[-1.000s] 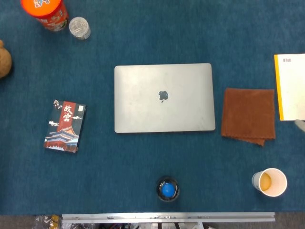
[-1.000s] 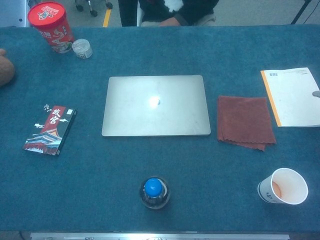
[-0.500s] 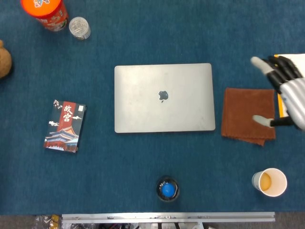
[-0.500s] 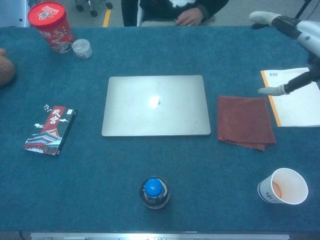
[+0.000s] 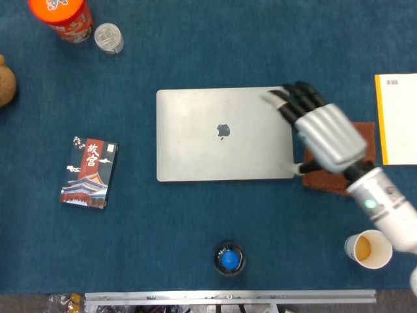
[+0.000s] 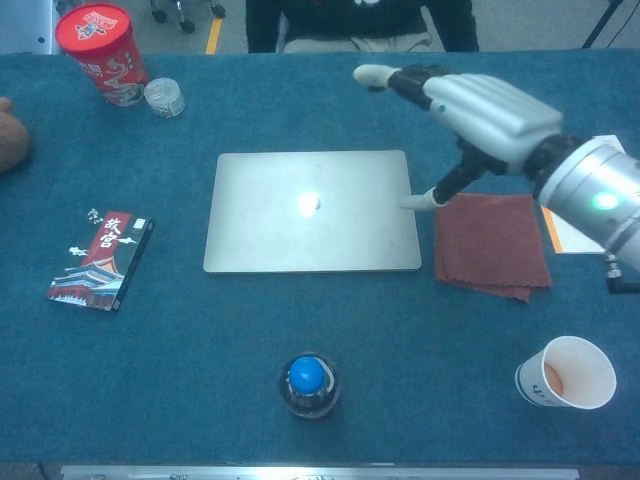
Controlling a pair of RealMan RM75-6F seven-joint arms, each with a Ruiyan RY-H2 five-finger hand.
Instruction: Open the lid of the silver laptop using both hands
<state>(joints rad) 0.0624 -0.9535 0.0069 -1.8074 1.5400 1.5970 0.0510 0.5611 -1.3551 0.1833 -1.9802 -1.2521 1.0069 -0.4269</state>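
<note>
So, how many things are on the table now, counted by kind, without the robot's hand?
Laptop: 1
Cloth: 1
Booklets: 2, the dark one and the white one
Cups and tubs: 2, the paper cup and the red tub
Bottle: 1
Small jar: 1
Brown thing at the left edge: 1
Total: 9

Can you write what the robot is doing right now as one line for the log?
right hand: open, over right edge of silver laptop | lid: closed | left hand: not in view | brown cloth: beside laptop
</note>
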